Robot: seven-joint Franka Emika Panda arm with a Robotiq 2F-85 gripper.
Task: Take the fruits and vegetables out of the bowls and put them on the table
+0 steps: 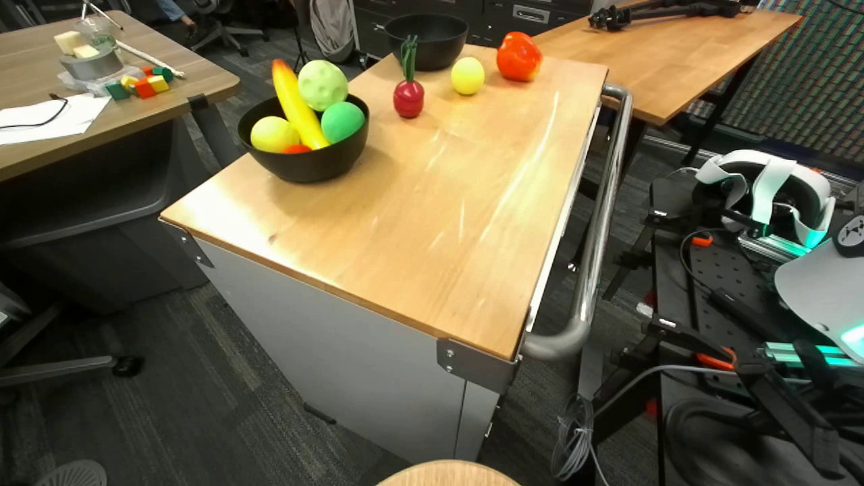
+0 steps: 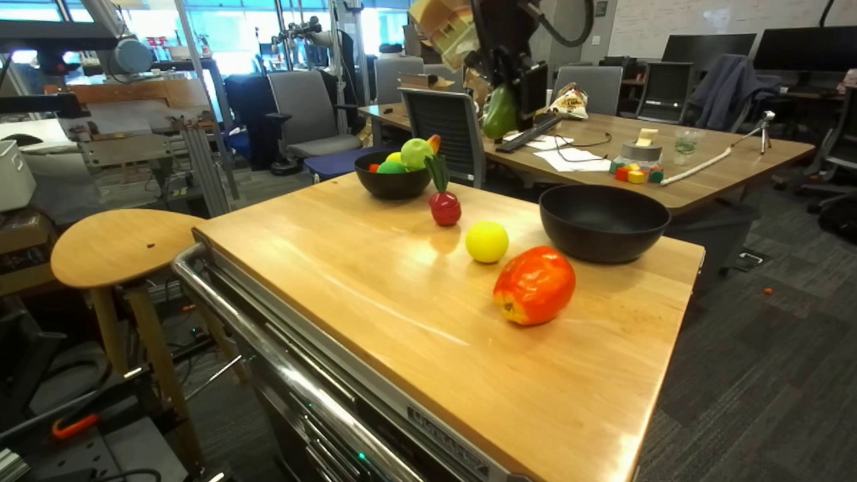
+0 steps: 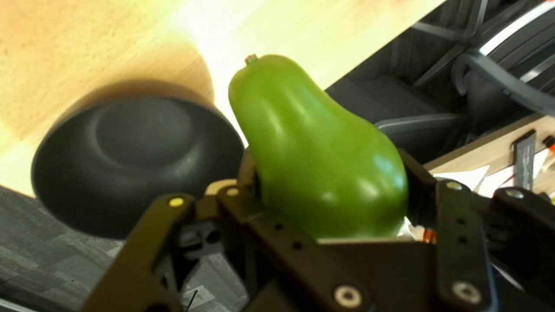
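Note:
My gripper (image 3: 329, 169) is shut on a green pear-shaped fruit (image 3: 316, 143), held in the air. An exterior view also shows the green fruit (image 2: 501, 114) hanging above the table's far side. An empty black bowl (image 2: 602, 224) stands at a table corner; it shows beside the held fruit in the wrist view (image 3: 143, 182). Another black bowl (image 1: 317, 165) holds a long yellow fruit (image 1: 295, 104), a pale green one (image 1: 322, 84), a green one (image 1: 343, 121), a yellow one and a partly hidden red one. A red radish (image 2: 445, 209), yellow ball (image 2: 487, 242) and red-orange pepper (image 2: 535, 286) lie on the table.
The wooden table (image 1: 418, 223) has a steel handle bar (image 1: 601, 223) along one side. A desk (image 2: 723, 161) with small objects and a chair (image 2: 445, 127) stand beyond it. A round stool (image 2: 120, 244) stands near another end.

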